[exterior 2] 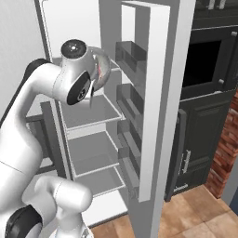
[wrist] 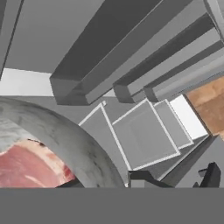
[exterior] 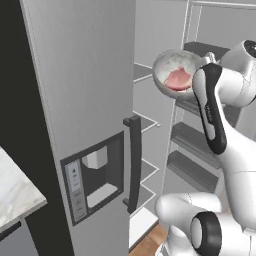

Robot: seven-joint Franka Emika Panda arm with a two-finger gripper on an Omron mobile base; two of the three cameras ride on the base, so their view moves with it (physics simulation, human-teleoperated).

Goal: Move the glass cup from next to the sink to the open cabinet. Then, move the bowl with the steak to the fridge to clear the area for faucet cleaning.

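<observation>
Carrying the bowl [exterior: 172,70] with the steak [exterior: 178,79] into the open fridge [exterior: 85,100], gripper [wrist: 131,177] pinching its rim, heading for a shelf [exterior 2: 88,111].

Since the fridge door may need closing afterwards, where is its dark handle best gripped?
Grip the dark handle near mid-height, where the straight vertical bar stands clear of the fridge door. Come from the front with the claw's fingers either side of the bar.

Even, diffuse rendered light, no glare or hard shadows; fridge [exterior: 85,100] interior shades soft grey; coarse resolution leaves edges slightly soft throughout.
</observation>
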